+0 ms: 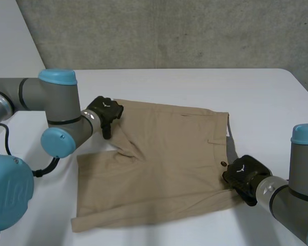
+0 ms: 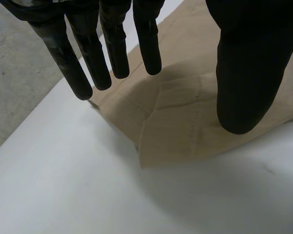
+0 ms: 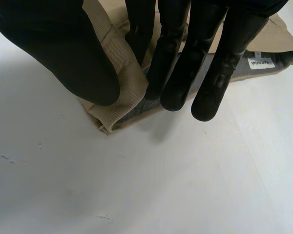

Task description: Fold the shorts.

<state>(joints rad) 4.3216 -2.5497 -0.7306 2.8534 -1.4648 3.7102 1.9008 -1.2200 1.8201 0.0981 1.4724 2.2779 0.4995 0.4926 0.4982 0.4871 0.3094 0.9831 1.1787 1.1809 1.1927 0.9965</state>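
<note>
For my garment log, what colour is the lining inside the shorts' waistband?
Grey waistband lining, inside tan shorts; right wrist view shows it best.

White matte surface [image 1: 195,84], far-right corner rounded. Directly on it: 1 pair of tan cloth shorts [image 1: 164,154], spread flat approx. mid-surface, closer to the near edge than the far one. Waistband w/ dark button [image 1: 224,164] faces the right edge, legs point to the left edge. Waist corner by the near-right side is turned up, w/ grey lining [image 3: 136,109] & white label [image 3: 262,63] showing.
</note>
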